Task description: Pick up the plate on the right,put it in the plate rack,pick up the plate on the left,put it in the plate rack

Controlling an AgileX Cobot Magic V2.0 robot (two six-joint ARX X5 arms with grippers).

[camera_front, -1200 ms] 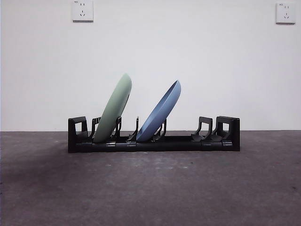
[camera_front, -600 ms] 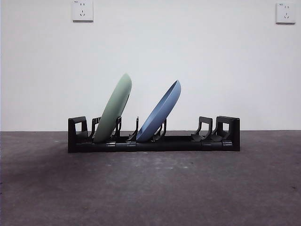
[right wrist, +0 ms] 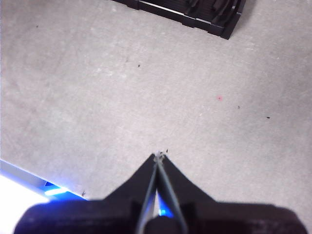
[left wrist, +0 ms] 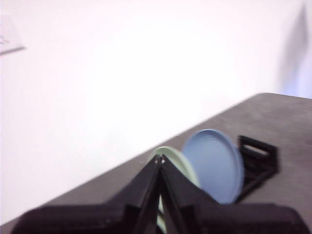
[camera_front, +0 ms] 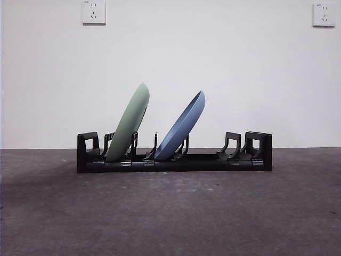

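Plates, green [camera_front: 128, 124] and blue [camera_front: 182, 126], lean in the plate rack [camera_front: 174, 154].

Each wrist view showed matte black jaws tapering to a thin point above a broad, blocky black gripper body.

No visible change across the front views: green plate [camera_front: 128, 124], blue plate [camera_front: 182, 127] and plate rack [camera_front: 213, 161] exactly as one second ago.
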